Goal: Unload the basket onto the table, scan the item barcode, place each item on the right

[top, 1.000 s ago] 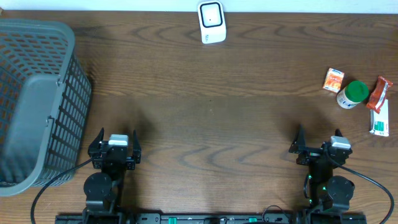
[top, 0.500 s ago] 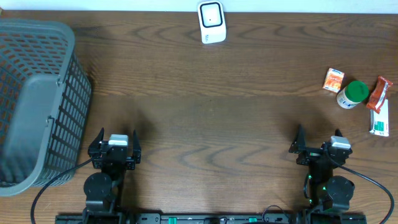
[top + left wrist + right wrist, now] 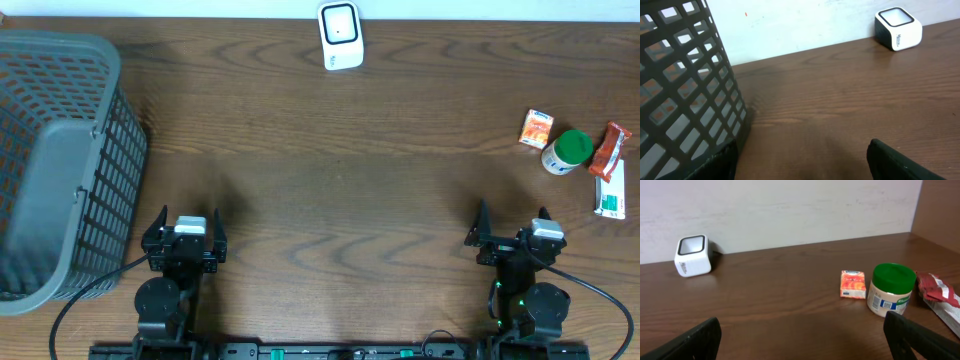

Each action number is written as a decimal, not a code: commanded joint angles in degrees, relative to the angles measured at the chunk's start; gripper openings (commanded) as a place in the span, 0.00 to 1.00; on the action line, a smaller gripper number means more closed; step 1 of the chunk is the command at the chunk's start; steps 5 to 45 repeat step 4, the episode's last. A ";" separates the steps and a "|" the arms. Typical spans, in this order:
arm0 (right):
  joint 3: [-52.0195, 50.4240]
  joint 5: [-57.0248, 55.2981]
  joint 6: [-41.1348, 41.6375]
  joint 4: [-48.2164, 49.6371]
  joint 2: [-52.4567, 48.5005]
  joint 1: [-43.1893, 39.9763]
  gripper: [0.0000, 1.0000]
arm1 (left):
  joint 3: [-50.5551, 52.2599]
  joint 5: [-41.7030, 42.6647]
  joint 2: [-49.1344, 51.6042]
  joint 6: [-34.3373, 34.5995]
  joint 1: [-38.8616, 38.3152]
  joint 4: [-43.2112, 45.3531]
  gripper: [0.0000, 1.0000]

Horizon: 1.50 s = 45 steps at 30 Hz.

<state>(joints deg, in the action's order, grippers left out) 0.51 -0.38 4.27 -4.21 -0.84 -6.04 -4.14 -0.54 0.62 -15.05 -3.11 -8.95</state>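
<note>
Both my left gripper (image 3: 184,232) and right gripper (image 3: 510,226) hang wide open and empty, well short of the scanner (image 3: 340,35) — the green-lidded jar (image 3: 568,151) and packets wait far to its right, reachable first by my right.

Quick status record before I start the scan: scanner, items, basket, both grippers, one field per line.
scanner: white barcode scanner at the far edge of the table, centre
items: small orange carton, green-lidded jar, red snack packet, white and green box, clustered far right
basket: grey mesh basket, far left
left gripper: open, empty, near edge
right gripper: open, empty, nearest the items
progress: no item picked up yet
</note>
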 commanded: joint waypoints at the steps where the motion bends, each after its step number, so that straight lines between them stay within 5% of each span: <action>1: -0.22 0.24 -0.72 -0.09 0.55 -0.31 0.99 | 1.29 -0.28 -0.39 -0.28 -0.13 -1.05 0.83; 45: -0.22 0.26 -0.72 -0.09 0.55 -0.31 0.99 | 1.29 -0.28 -0.42 -0.31 -0.13 -1.05 0.83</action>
